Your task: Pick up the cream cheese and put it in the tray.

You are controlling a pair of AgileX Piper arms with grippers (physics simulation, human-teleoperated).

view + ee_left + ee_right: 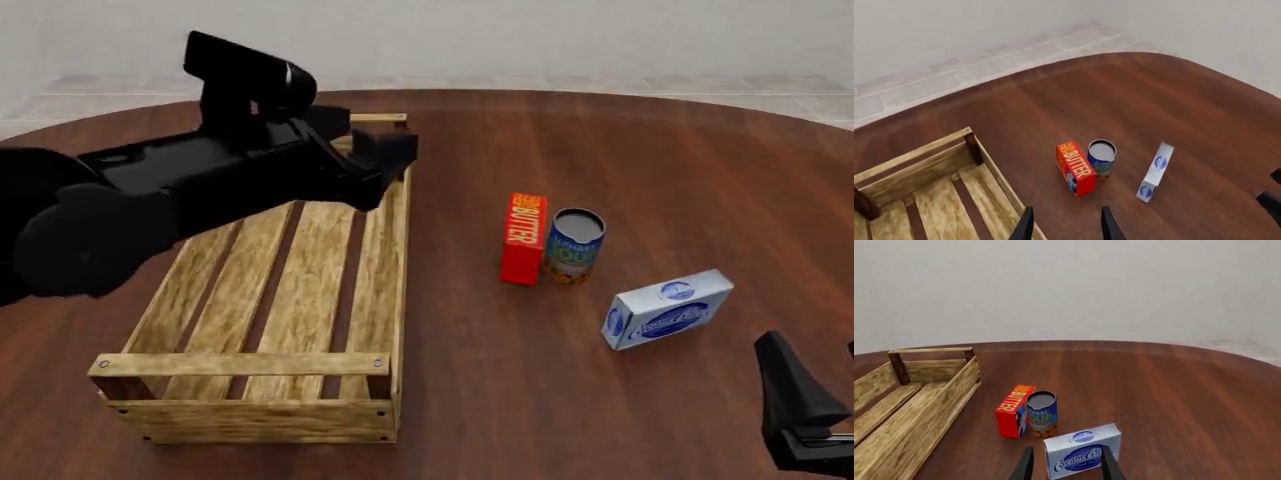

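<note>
Nearest the front camera, the left arm [160, 200] is seen as a large black mass raised over the tray [260, 400], its left claw [380, 160] hanging above the tray's far end. In the left wrist view the two finger tips [1109, 227] are shown apart with nothing between them, so this claw is spread and empty.

Beneath everything, the dark wooden table [641, 160] is shown, round-edged at its far side. On it the tray, a long crate of light slats with low walls and gaps in its floor, is laid lengthwise under the left claw, and no grocery is seen in it.

Beyond the right claw [1066, 465], three groceries are grouped on the bare table, well apart from the tray. The red butter box [523, 238] is stood upright, with the blue-and-orange can [575, 245] just beside it. The cream cheese [667, 309], a white-grey box with blue script, is stood on its long narrow edge directly ahead of the right claw and closest to it. In the right wrist view the right claw's fingers [1109, 466] are held parted, framing the box without gripping it; nothing is held.
</note>
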